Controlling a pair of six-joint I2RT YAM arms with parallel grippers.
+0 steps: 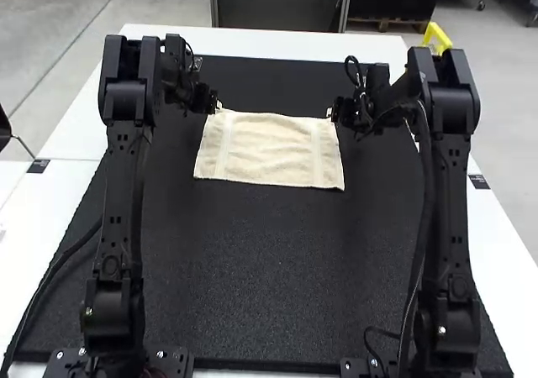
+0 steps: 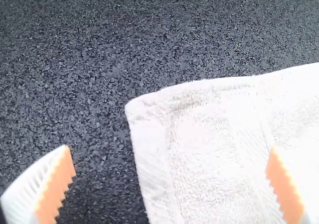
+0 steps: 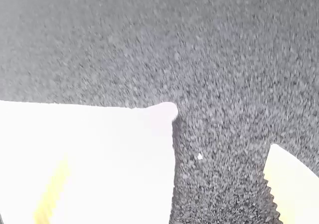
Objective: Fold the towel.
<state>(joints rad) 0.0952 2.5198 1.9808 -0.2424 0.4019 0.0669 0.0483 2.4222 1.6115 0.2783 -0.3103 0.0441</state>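
The cream towel (image 1: 269, 149) lies spread out on the black mat, its far corners beside the two grippers. At its far left corner is my left gripper (image 1: 217, 106); at the far right corner is my right gripper (image 1: 331, 113). In the left wrist view, the open left gripper (image 2: 169, 171) has a corner of the towel (image 2: 209, 149) between its spread fingers, one finger over cloth and the other over mat. From the right wrist, the right gripper (image 3: 167, 176) is also open, with a towel (image 3: 114, 154) corner lying between its fingers.
The black mat (image 1: 252, 277) covers most of the white table (image 1: 513, 252). Both arms reach forward along the mat's sides, with bare mat between them in front of the towel. A dark-panelled case (image 1: 279, 8) stands beyond the table's far edge.
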